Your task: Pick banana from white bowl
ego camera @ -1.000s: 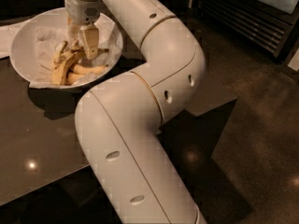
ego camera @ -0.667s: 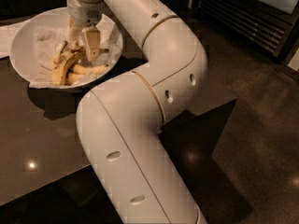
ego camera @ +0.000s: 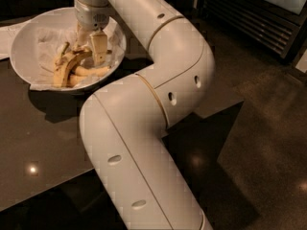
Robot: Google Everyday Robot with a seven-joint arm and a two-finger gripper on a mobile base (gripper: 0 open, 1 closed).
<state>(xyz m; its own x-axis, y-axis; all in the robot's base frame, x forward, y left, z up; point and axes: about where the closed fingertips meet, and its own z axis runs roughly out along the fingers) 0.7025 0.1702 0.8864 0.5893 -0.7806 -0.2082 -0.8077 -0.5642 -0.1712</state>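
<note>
The white bowl (ego camera: pixel 29 32) sits at the top left on the dark table, lined with crumpled white paper. In it lies the banana (ego camera: pixel 67 67), long, curved and yellow with brown blotches, among shorter, paler bananas (ego camera: pixel 91 72). My gripper (ego camera: pixel 90 51) reaches straight down into the bowl from the white arm. Its fingers (ego camera: pixel 99 49) stand apart on either side of the banana's upper end. The gripper is open, and the banana rests in the bowl.
The dark glossy table (ego camera: pixel 43 143) carries the bowl; its front edge runs along the lower left and its right corner is near the middle. My large white arm (ego camera: pixel 158 95) crosses the centre of the view. A dark slatted cabinet (ego camera: pixel 254 18) stands at the back right, with dark floor below it.
The gripper has moved slightly right and lower into the bowl, onto the banana's upper end. The bananas have not visibly moved.
</note>
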